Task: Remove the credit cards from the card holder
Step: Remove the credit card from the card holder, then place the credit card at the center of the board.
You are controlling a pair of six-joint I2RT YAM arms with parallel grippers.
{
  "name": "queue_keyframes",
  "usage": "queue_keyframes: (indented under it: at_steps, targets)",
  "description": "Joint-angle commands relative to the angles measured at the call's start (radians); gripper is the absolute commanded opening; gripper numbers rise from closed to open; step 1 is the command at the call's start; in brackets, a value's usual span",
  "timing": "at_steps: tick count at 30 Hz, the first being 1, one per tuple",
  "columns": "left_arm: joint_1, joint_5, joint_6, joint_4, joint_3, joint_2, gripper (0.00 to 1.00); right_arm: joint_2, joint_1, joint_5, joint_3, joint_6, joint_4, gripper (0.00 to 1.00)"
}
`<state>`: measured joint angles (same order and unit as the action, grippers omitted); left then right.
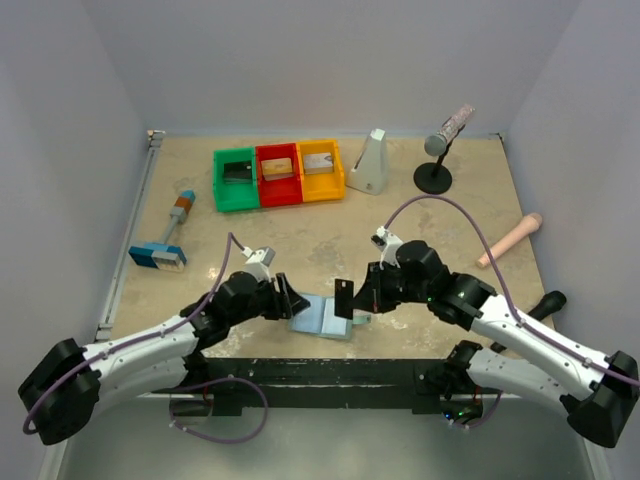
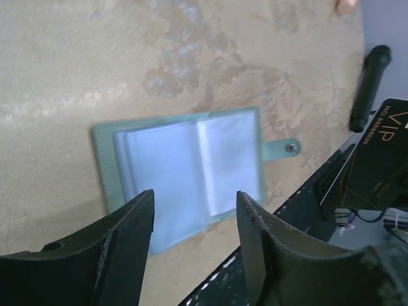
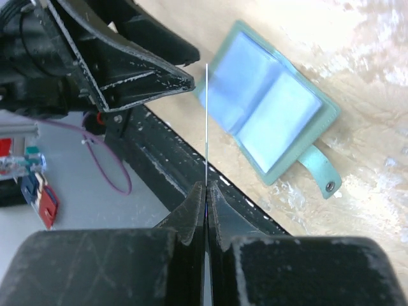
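The card holder [image 1: 318, 318] lies open on the table near the front edge, pale blue pockets up, snap tab to one side; it also shows in the left wrist view [image 2: 191, 169] and the right wrist view [image 3: 268, 111]. My right gripper [image 1: 360, 296] [image 3: 206, 186] is shut on a black card [image 1: 344, 298], held upright over the holder's right part. The card appears edge-on [image 3: 207, 121] and as a black "VIP" card [image 2: 376, 159]. My left gripper [image 1: 292, 300] [image 2: 194, 197] is open and empty, just above the holder's left part. No other card shows in the holder.
Green [image 1: 236, 180], red [image 1: 279, 174] and yellow [image 1: 321, 170] bins stand at the back, each with a small flat item inside. A blue-headed brush [image 1: 160, 250] lies left. A white wedge [image 1: 370, 162], a microphone stand [image 1: 436, 160], a pink cylinder [image 1: 510, 240] and a black handle [image 1: 548, 303] are right.
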<state>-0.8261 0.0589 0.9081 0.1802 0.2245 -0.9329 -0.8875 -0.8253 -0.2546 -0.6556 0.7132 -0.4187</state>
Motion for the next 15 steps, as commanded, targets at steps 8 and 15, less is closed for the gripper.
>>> queue_keyframes:
  at_steps: [8, 15]
  targets:
    - [0.016, 0.274, 0.031, 0.526, -0.148, 0.267, 0.62, 0.036, -0.024, -0.324, -0.147, -0.239, -0.166, 0.0]
    - [0.018, 0.518, 0.146, 0.976, -0.201, 0.102, 0.74, 0.033, -0.066, -0.402, -0.157, -0.27, -0.167, 0.0]
